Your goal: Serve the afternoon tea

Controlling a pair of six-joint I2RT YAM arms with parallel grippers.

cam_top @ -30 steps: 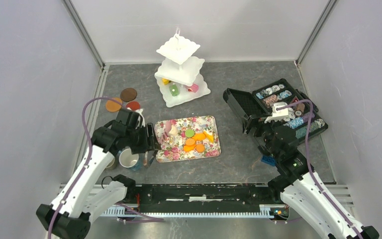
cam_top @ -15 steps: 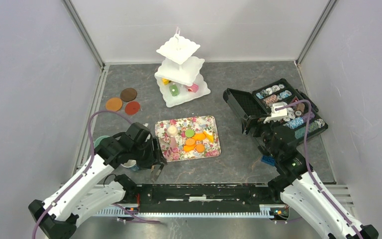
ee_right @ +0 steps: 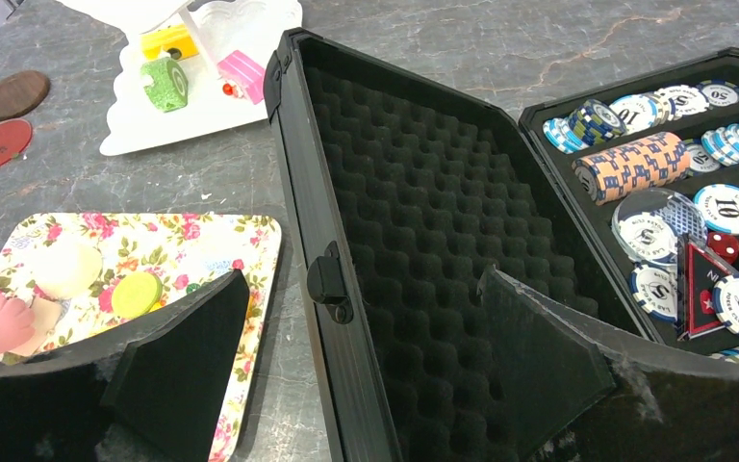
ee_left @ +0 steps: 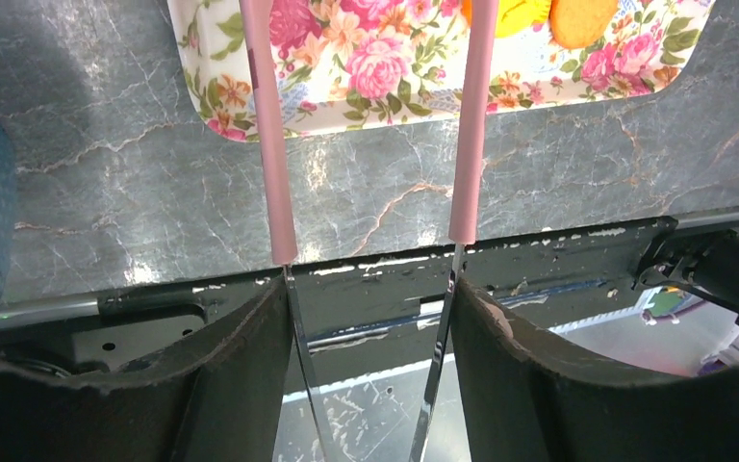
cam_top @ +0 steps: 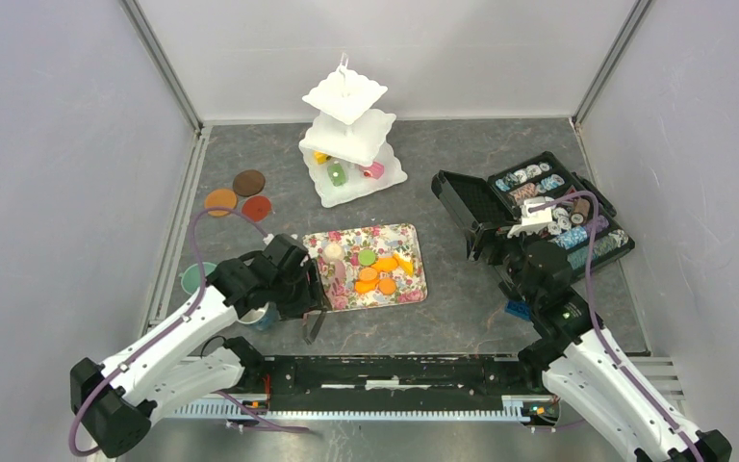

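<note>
Pink-tipped tongs (ee_left: 469,115): clamped in the left tool (ee_left: 368,289), arms spread, long axis running from the near rail (ee_left: 539,258) toward the floral tray (ee_left: 366,96), tips over its left part. Orange biscuits (cam_top: 368,279): on that tray, to the right of the tips. Right tool (ee_right: 364,277): apart, empty, facing the black case (ee_right: 423,241); left tool nearer.
</note>
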